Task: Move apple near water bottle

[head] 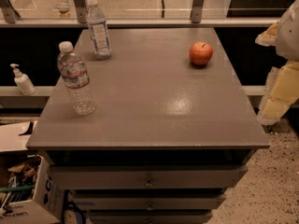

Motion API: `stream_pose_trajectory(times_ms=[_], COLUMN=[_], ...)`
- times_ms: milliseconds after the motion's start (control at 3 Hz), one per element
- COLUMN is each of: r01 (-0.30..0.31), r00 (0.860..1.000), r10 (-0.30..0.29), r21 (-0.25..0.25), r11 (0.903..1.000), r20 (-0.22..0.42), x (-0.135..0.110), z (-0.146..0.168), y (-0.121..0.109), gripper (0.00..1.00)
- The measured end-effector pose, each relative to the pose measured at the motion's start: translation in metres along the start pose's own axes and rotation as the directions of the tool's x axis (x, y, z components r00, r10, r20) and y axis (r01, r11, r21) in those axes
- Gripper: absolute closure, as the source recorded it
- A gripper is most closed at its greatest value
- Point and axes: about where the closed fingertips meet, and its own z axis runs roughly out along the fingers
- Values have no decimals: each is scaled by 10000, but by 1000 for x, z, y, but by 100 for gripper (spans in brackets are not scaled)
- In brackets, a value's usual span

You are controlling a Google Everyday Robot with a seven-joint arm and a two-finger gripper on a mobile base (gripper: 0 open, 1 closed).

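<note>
The red-orange apple with a short dark stem sits on the grey cabinet top, at the back right. The water bottle, clear and ribbed with a white cap and a reddish-and-white label band, stands upright near the left edge. The two are far apart, on opposite sides of the top. My gripper shows as white and yellowish parts at the right edge of the view, off the table's right side, right of the apple and not touching it. It holds nothing that I can see.
A second bottle with a tall pale white-blue label stands at the back left. A small white pump dispenser stands on a ledge left of the cabinet. Cardboard boxes sit on the floor at lower left. Drawers face front.
</note>
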Motion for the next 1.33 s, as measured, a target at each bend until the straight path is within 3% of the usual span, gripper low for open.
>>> stream_pose_trajectory(times_ms=[667,1333], r01=[-12,-404], r00=[10000,9972], r10=[12,402], r21=[-3,24], r11=[10000,9992], r20=[34,638], x=[0,-15], z=[1,29], y=[0,-14], gripper=[0,0])
